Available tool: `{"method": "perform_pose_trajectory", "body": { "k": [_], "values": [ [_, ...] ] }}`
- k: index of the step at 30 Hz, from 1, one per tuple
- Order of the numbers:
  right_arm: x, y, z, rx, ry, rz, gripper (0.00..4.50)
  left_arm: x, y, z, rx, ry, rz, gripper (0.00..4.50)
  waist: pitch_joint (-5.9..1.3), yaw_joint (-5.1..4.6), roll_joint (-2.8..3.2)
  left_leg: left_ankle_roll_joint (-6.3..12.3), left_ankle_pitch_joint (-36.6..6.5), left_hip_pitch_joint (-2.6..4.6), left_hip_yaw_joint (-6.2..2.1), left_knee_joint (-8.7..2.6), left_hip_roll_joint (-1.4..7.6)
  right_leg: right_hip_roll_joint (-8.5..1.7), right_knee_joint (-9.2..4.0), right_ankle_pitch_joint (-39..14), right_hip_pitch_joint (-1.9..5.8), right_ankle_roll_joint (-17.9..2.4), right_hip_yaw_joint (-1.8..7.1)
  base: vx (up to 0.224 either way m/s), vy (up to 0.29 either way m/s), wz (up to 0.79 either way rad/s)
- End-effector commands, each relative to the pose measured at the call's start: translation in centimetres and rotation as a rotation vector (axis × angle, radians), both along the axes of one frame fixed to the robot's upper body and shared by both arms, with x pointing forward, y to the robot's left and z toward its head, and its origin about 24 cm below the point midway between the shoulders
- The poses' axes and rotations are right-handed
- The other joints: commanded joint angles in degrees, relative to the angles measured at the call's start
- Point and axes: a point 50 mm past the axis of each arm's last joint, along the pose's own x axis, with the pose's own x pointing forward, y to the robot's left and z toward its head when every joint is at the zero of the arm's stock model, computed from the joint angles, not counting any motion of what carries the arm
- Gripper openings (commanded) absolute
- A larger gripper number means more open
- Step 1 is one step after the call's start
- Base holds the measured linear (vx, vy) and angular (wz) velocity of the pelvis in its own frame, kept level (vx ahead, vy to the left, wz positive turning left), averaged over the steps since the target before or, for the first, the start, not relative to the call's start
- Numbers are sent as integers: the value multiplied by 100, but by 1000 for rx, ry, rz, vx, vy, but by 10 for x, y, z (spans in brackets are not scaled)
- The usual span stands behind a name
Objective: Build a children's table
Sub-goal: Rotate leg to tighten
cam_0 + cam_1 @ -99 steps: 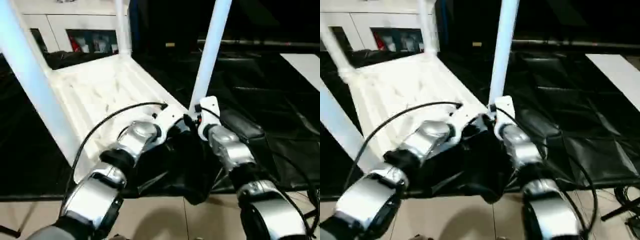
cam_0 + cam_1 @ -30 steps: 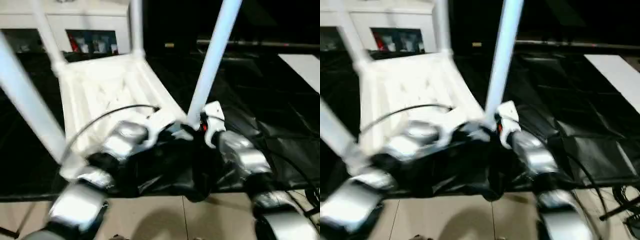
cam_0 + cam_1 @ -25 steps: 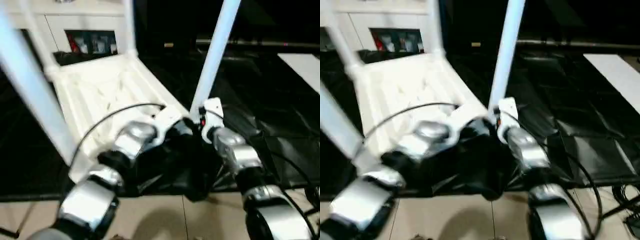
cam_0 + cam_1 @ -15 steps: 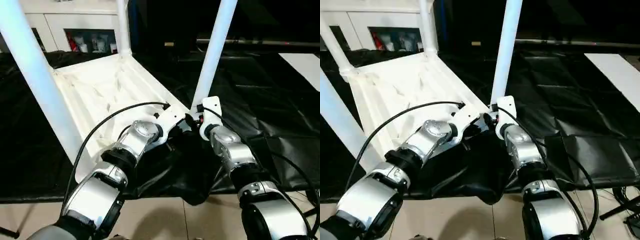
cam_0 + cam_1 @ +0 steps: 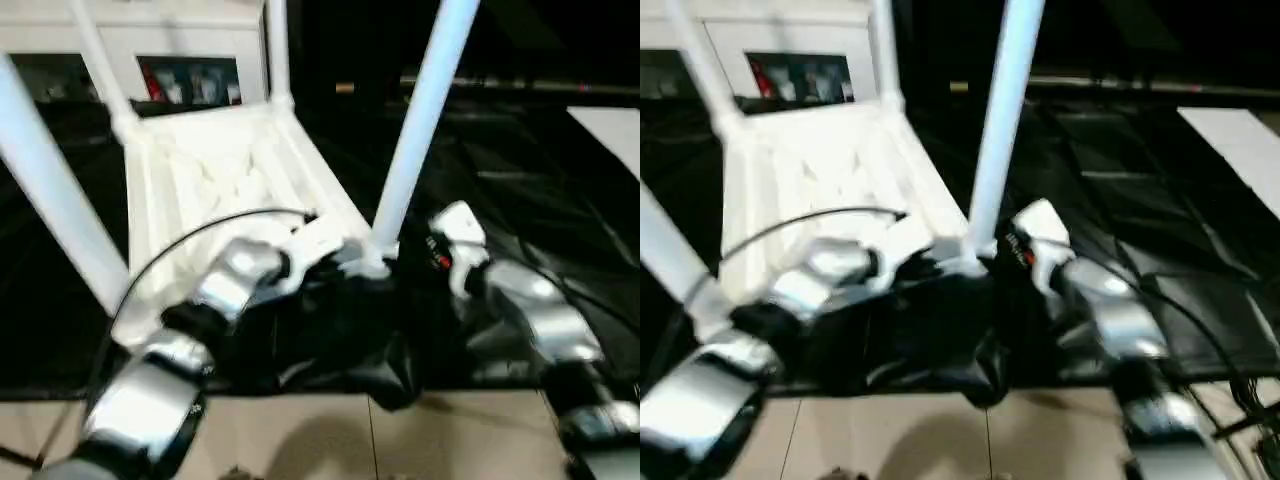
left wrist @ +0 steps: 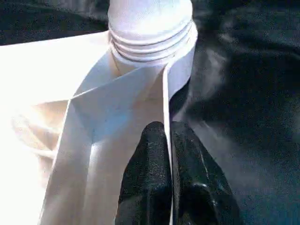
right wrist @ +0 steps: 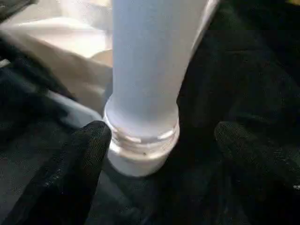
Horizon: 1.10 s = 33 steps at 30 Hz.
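1. The left end effector (image 6: 168,154) has its two black fingers pressed together on the thin white side wall of the upturned white plastic rectangular tabletop (image 5: 215,185), right by the near corner socket.
2. The right end effector (image 7: 161,154) stands wide open; its fingers flank the base of the nearest white tubular leg (image 5: 420,120), one on each side, and I cannot tell whether either touches it.
3. That leg stands upright in the round corner socket (image 6: 150,35), with ridged rings showing at the joint.
4. The tabletop lies ribbed underside up on black sheeting (image 5: 520,180) spread over a work table; three more white legs rise from its other corners.
5. Behind it stands a white cabinet with glass doors (image 5: 190,80), holding small red and pale items I cannot identify.
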Motion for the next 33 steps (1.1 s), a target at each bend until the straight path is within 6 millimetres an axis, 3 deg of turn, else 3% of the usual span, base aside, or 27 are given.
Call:
{"method": "perform_pose_trajectory", "body": {
  "k": [1,3,4,5,6,9,14,17,22,27,33],
  "values": [
    [-6,0,7,9,3,77,393,-12,1,-10,40,40,-117,0,-370,44,-57,384,-1496,86,21,-381,87,-212,-449,-1355,277,-1188,133,0,0,0],
    [-19,-11,10,-15,34,150,393,-19,10,-11,88,57,-235,0,-374,61,-19,357,-1500,88,20,-388,95,-208,-424,-1177,279,-1253,140,0,0,0],
    [-21,-14,10,-25,39,162,393,-21,13,-11,98,69,-264,0,-375,69,-30,355,-1503,86,20,-386,97,-207,-426,-1152,284,-1258,138,0,0,0],
    [-23,-16,11,-31,40,170,393,-23,16,-11,109,80,-288,0,-379,92,6,337,-1462,98,22,-387,103,-207,-404,-1050,275,-1306,139,0,0,0],
    [-24,-19,12,-35,41,170,393,-25,18,-12,119,89,-316,0,-380,97,-14,315,-1484,99,35,-382,101,-201,-405,-1022,271,-1329,137,0,0,0],
    [-24,-28,13,-51,44,136,393,-25,26,-10,141,68,-345,0,-385,137,10,237,-1536,121,41,-382,106,-204,-391,-976,256,-1378,140,0,0,0],
    [-28,-28,12,-53,55,140,393,-25,32,-7,153,68,-356,0,-386,177,-8,179,-1519,113,35,-388,101,-215,-377,-1000,276,-1345,138,0,0,0],
    [-29,-24,12,-47,58,151,393,-26,34,-7,153,76,-364,0,-395,177,-9,195,-1435,110,35,-379,100,-220,-365,-917,280,-1341,137,0,0,0],
    [-36,-1,9,-9,72,258,393,-26,33,-8,142,65,-363,0,-391,158,1,206,-1506,111,34,-383,104,-210,-364,-929,274,-1358,131,0,0,0],
    [-27,20,0,-47,56,288,393,-27,21,-8,119,50,-372,0,-398,151,2,115,-1518,128,34,-381,104,-220,-360,-958,251,-1387,138,0,0,0],
    [-19,27,-2,-69,32,268,393,-27,13,-8,105,45,-378,0,-408,187,22,93,-1390,132,36,-370,94,-209,-330,-668,272,-1395,144,0,0,0]
  ]
}}
